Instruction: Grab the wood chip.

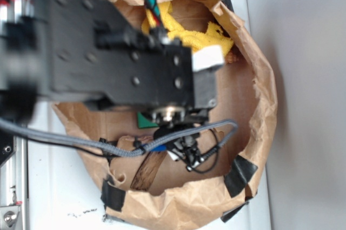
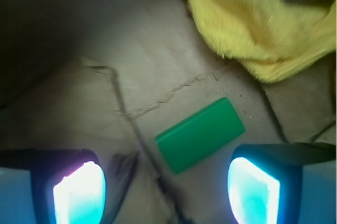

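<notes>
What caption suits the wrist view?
Open gripper hovers above a green block, yellow cloth behind.

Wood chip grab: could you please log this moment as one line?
gripper: open, empty | between fingers: green block | wood chip: untouched, near bag rim | yellow cloth: beyond block

A flat green block (image 2: 200,134) lies on the creased cardboard floor (image 2: 158,76) of a round bin with torn brown paper walls (image 1: 265,94). A crumpled yellow cloth (image 2: 258,29) sits near the block, against the wall. Black tape patches (image 1: 239,175) hold the rim.
</notes>
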